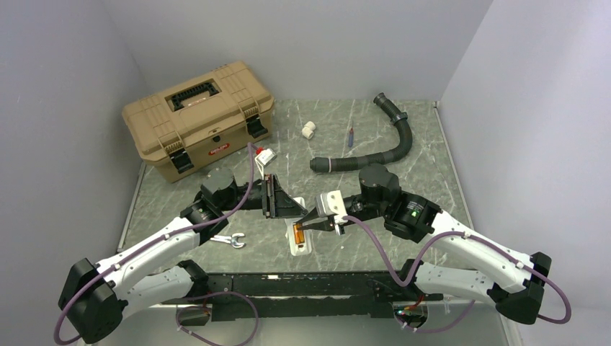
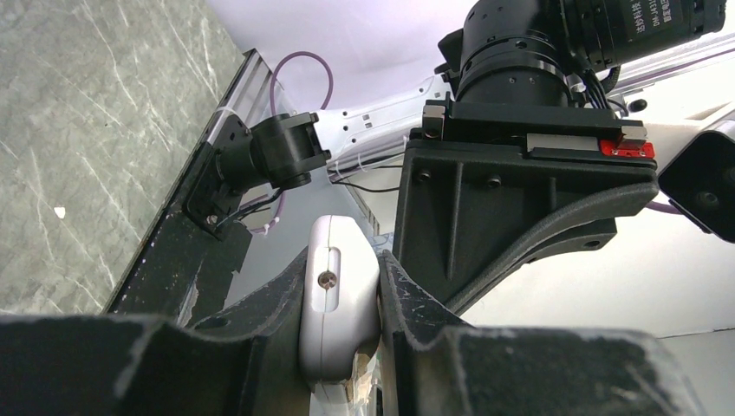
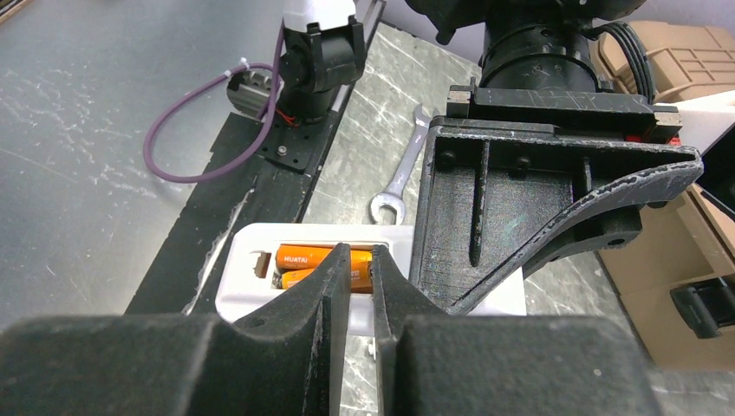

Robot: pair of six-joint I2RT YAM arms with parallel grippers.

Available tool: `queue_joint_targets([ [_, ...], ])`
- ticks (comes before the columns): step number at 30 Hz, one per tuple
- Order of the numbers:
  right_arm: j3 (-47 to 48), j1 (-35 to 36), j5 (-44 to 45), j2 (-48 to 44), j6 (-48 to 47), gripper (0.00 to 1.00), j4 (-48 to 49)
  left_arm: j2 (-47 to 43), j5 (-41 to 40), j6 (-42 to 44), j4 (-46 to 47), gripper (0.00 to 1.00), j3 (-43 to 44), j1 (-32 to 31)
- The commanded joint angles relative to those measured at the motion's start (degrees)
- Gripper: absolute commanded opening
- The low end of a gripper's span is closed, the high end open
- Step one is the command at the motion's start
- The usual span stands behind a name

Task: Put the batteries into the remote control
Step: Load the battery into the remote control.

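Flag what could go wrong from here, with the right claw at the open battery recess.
1. The right claw has its tips at the orange cylindrical batteries lying uncovered in the slim white plastic remote control; withdrawing could drag one out.
2. The left claw clamps just one end of the remote; pressing down might tilt it or make it slip.

A: Battery recess?
B: Two orange batteries (image 3: 305,256) lie side by side in the remote control (image 3: 245,279).
A: Right gripper (image 3: 360,260)?
B: Tips over the recess, narrowly parted. Wrench (image 3: 404,172) on the tabletop (image 3: 381,91) beyond.
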Motion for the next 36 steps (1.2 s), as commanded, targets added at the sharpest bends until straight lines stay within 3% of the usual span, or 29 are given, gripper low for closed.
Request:
queue_joint_targets([
  [1, 1.6, 0.0, -0.5, 0.1, -1.1, 0.16, -1.7, -0.8, -0.2, -0.4, 5.0, 0.00, 2.8, -0.2],
  [36, 2.1, 0.0, -1.1, 1.0, -2.9, 0.07, -14.0, 0.8, -3.6, -2.5, 9.0, 0.00, 5.1, -0.2],
])
